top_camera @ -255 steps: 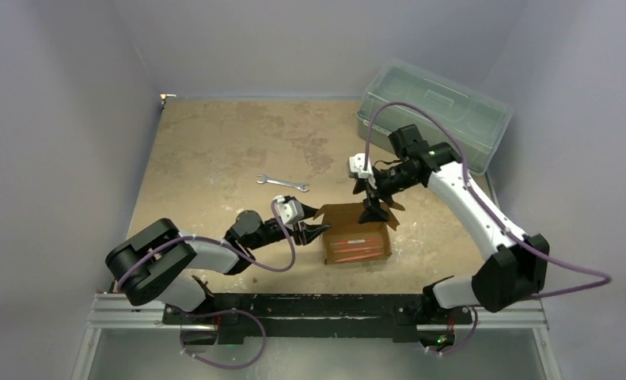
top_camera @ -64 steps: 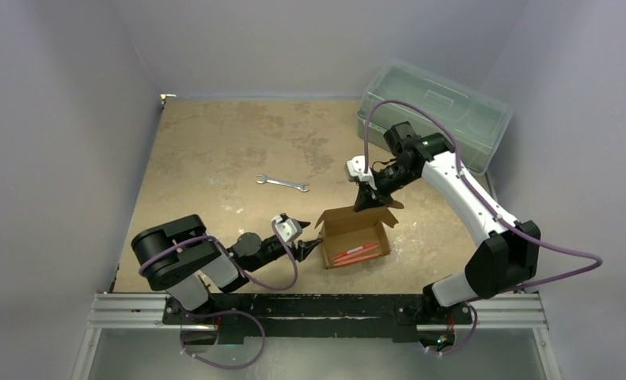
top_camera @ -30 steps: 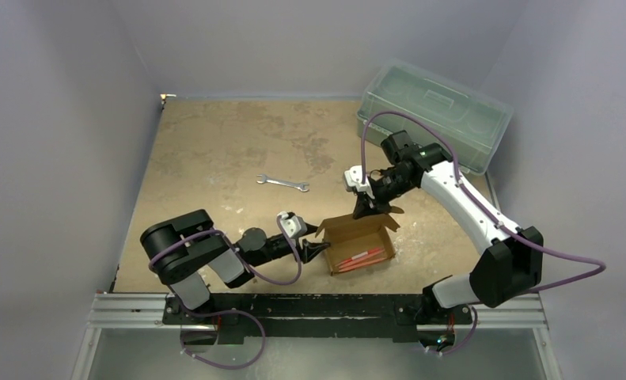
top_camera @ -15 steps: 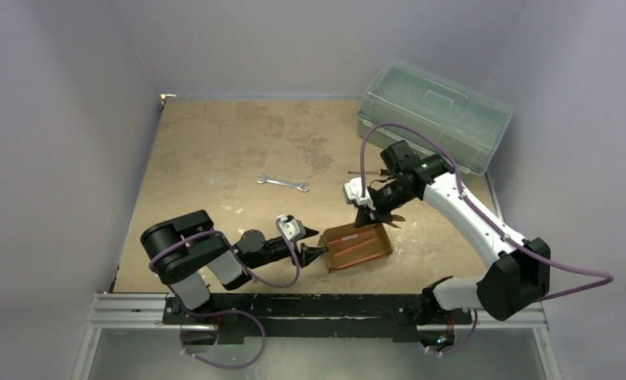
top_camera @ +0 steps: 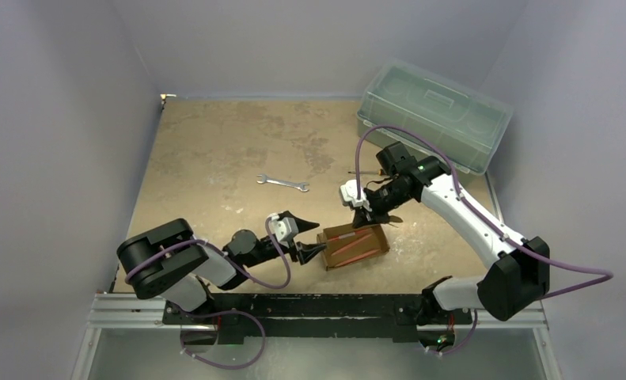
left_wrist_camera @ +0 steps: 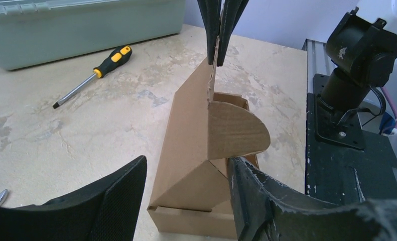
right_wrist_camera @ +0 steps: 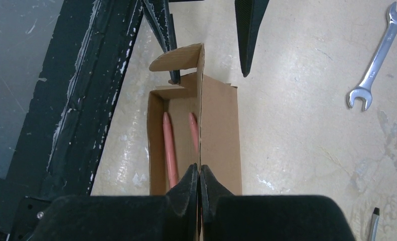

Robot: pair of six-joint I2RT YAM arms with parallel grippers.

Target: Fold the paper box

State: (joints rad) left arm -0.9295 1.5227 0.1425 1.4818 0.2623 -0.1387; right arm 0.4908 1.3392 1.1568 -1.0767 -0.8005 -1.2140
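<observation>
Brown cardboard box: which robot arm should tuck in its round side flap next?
Probably left. The left gripper is open, straddling the round cardboard flap; the right gripper is shut on the brown box's lid, holding it up.

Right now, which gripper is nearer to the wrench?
Left. The left gripper stands open at the left end of the paper box, on the near side of the wrench. The right gripper pinches the box's raised lid, farther right.

From above and behind the bases, my top camera takes in the whole table [top_camera: 214,150], while my left wrist camera looks low and close at the paper box [left_wrist_camera: 186,150] and my right wrist camera looks straight down on it.
</observation>
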